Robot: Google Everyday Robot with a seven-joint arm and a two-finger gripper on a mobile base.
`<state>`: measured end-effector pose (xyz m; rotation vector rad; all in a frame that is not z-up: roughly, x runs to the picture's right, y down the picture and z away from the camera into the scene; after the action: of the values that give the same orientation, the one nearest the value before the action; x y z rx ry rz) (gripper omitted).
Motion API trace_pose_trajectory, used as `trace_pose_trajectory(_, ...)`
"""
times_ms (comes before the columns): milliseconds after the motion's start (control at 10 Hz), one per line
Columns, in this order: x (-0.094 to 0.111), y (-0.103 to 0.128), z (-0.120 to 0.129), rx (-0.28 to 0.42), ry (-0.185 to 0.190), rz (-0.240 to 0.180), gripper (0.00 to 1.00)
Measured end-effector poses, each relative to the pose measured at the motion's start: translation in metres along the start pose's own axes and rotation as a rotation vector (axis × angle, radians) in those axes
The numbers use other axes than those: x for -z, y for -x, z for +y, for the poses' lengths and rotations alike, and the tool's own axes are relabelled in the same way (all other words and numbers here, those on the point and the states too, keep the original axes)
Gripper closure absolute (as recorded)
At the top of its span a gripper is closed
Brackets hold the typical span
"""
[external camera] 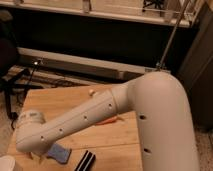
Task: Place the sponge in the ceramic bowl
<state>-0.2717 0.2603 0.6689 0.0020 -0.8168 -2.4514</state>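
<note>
The light-blue sponge point(59, 153) lies flat on the wooden table point(60, 100) near its front edge, just below my white forearm point(80, 122). The forearm crosses the table from upper right to lower left and ends in a round wrist housing point(31, 132). My gripper sits beyond that wrist at the lower left, just left of the sponge, and its fingertips show below the housing. The ceramic bowl is covered by the arm and does not show.
A black block with white stripes point(86, 161) lies right of the sponge at the front edge. A carrot point(107, 121) peeks out beside the forearm. A small pale item point(91, 92) sits at the table's back. A white round object point(6, 164) is at the bottom left corner.
</note>
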Motion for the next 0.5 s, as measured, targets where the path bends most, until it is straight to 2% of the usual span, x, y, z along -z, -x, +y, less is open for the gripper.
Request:
trace_pose_trajectory(100, 0.000, 0.000, 0.008, -0.001, -0.007, 0.010, 0.25)
trace_pose_trajectory(300, -0.008, 0.000, 0.009, 0.027, -0.025, 0.010, 0.25)
trace_pose_trajectory(500, -0.028, -0.002, -0.007, 0.092, -0.039, -0.017, 0.25)
